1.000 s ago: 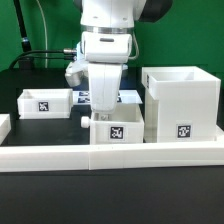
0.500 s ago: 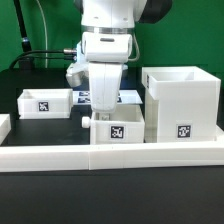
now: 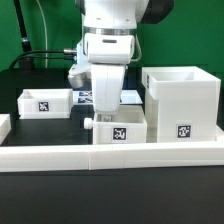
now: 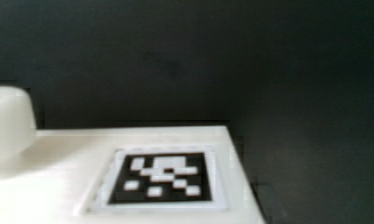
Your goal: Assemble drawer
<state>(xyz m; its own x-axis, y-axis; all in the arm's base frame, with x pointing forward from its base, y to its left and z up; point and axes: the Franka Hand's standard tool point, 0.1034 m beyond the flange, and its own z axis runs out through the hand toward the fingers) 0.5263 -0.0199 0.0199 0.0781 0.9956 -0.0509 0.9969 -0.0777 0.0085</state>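
Note:
The drawer's tall white housing (image 3: 181, 105) stands at the exterior view's right, open side up. One small tray (image 3: 45, 102) sits at the left. The other small tray (image 3: 122, 131) sits in the middle, close beside the housing, its knob (image 3: 90, 123) pointing left. My gripper (image 3: 106, 112) reaches down onto this middle tray's far wall; its fingertips are hidden behind the hand and the tray. The tray moves with it. The wrist view shows a white tray surface (image 4: 68, 150) with a blurred black-and-white tag (image 4: 163, 180) and a white rounded knob (image 4: 4, 125).
A long low white border wall (image 3: 60, 156) runs along the front of the black table. The marker board (image 3: 130, 96) lies behind the middle tray, partly hidden by the arm. Cables and a green backdrop are at the back left.
My arm and the middle tray have shifted slightly to the exterior view's right, toward the housing. The housing and the left tray have not moved.

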